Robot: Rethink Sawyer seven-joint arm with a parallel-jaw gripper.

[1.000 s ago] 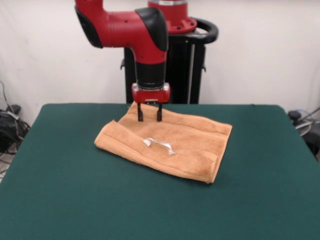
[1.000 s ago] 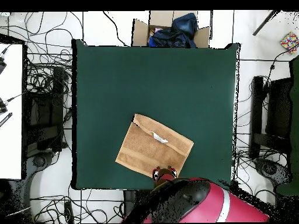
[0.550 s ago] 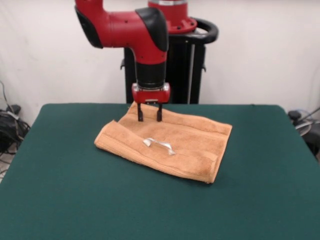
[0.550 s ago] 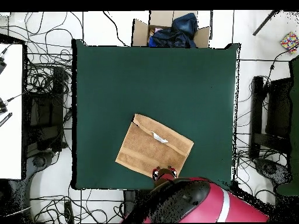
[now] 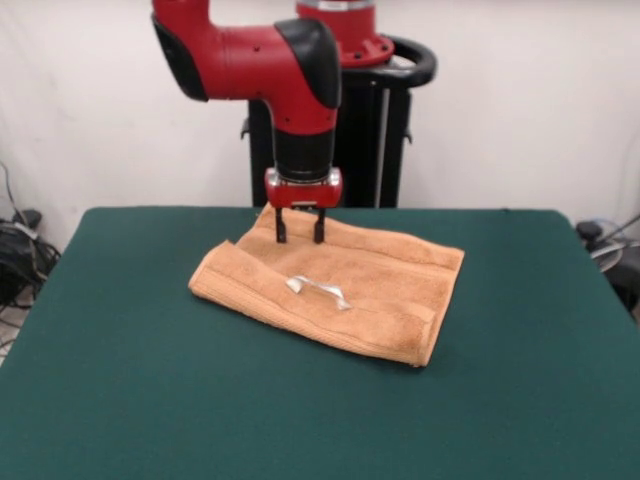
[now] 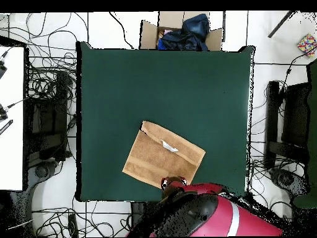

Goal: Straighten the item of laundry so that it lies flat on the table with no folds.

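The orange-tan towel (image 5: pixel 335 290) lies folded over on the green table (image 5: pixel 300 420), a long doubled rectangle with a small white label (image 5: pixel 318 289) on top. In the overhead view the towel (image 6: pixel 162 157) sits toward the lower middle of the table (image 6: pixel 161 87). My gripper (image 5: pixel 299 238) stands open at the towel's far corner, its two dark fingers (image 5: pixel 281 229) pointing down at the cloth's far edge with nothing between them. From above, the red arm covers most of the gripper (image 6: pixel 174 183).
A cardboard box with dark cloth (image 6: pixel 182 30) stands beyond the table's top edge in the overhead view. Cables (image 6: pixel 46 80) and dark stands (image 6: pixel 282 118) line both sides of the table.
The arm has shifted very slightly. The gripper stays over the towel's far corner and the towel has not moved.
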